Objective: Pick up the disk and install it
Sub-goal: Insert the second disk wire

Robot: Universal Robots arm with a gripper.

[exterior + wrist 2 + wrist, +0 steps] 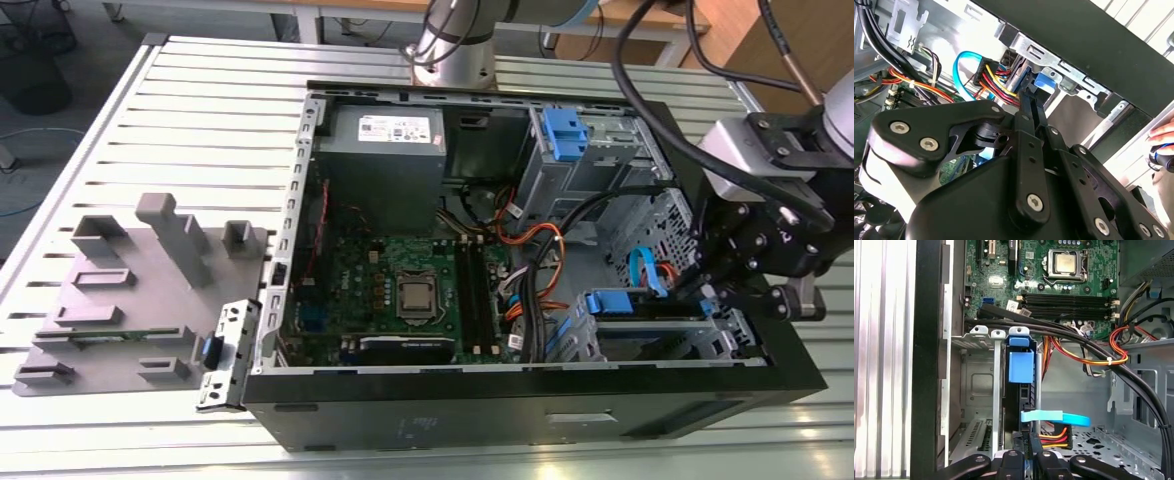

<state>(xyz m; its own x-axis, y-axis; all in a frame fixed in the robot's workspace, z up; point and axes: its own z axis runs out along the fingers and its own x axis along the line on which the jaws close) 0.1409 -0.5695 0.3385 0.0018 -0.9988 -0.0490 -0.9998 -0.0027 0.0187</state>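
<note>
The disk point(1021, 367) stands on edge in the lower drive cage of the open computer case point(534, 410), its blue carrier handle toward the motherboard. The same blue handle point(611, 302) shows in the exterior view at the case's near corner on the exterior view's right. My gripper point(1028, 452) is at the disk's rear end, the fingers shut together. In the second wrist view my gripper point(1029, 97) reaches into the cage toward the blue handle point(1046, 80). My gripper point(714, 295) hangs just inside the case wall on the exterior view's right.
A blue data cable point(1054, 417) and bundled coloured power wires point(1094, 357) run beside the disk. Black cables point(1064, 332) cross above the cage. A second blue carrier point(563, 135) sits in the upper cage, near the power supply point(384, 130). A grey fixture point(134, 290) lies on the exterior view's left. A hand point(1161, 145) is outside the case.
</note>
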